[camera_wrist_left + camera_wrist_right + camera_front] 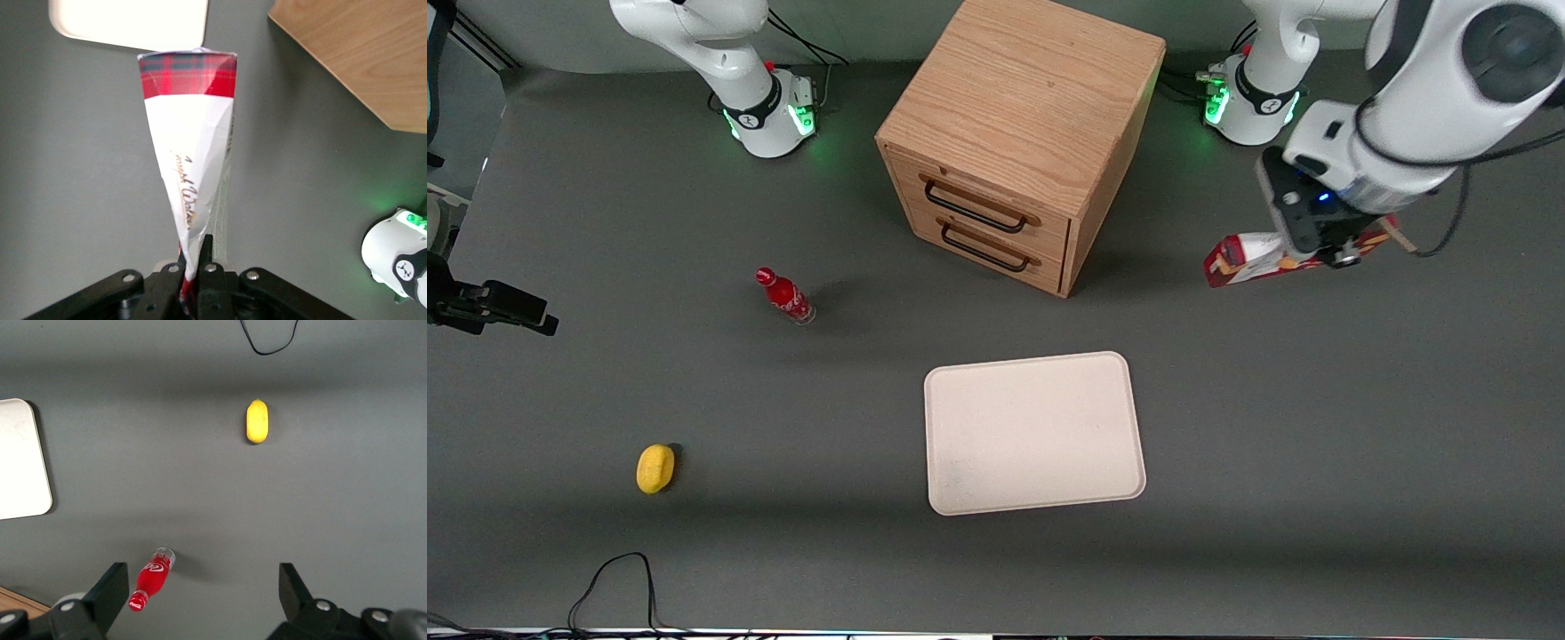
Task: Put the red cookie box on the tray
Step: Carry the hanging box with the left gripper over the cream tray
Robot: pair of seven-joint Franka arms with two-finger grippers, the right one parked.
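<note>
The left arm's black two-finger gripper (1320, 244) pinches the long dark-red cookie carton (1249, 260), fingers (208, 277) closed tight on its crushed end; that end is hidden under the hand. Carton sits beside the wooden two-drawer cabinet (1018, 133), well apart from the flat cream-white tray (1034, 433).

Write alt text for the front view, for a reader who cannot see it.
The left arm's gripper is shut on the red cookie box, beside a two-drawer wooden cabinet. The bare cream tray lies nearer the camera; a red soda bottle and a lemon sit toward the parked arm's end.
</note>
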